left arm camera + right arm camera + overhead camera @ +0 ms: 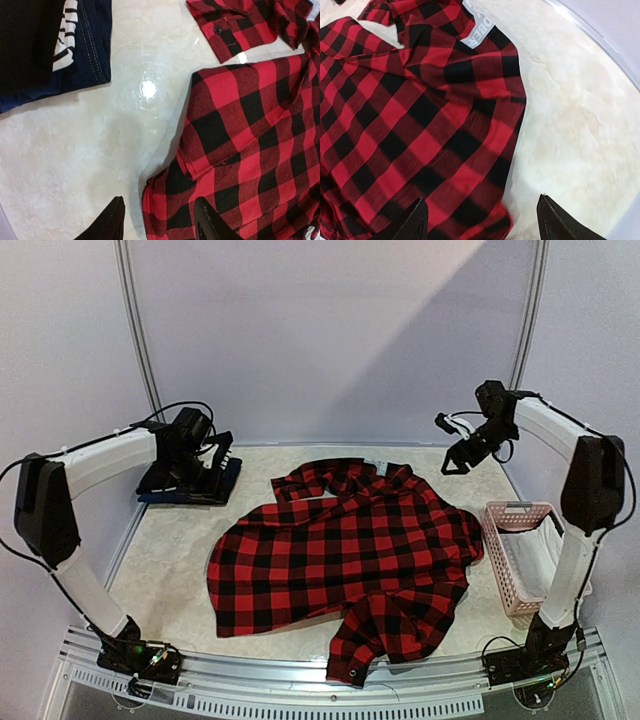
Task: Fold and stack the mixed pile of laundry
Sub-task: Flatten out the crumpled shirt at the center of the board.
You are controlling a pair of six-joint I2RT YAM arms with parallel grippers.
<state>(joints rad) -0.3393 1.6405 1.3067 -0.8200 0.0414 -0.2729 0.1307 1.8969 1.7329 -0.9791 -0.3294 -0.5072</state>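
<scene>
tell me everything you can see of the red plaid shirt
The red-and-black plaid flannel shirt lies spread out, rumpled and unfolded, on the pale marbled table, collar and white neck label toward the far side. One sleeve bends toward the near edge, its cuff at the table's rim; the other cuff shows a dark button. It looks like soft woven cloth.

A red-and-black plaid flannel shirt (350,550) is spread out, rumpled, in the middle, with 1 sleeve trailed toward the near edge. Navy and black folded clothes (85,45) are stacked at the far left.
</scene>
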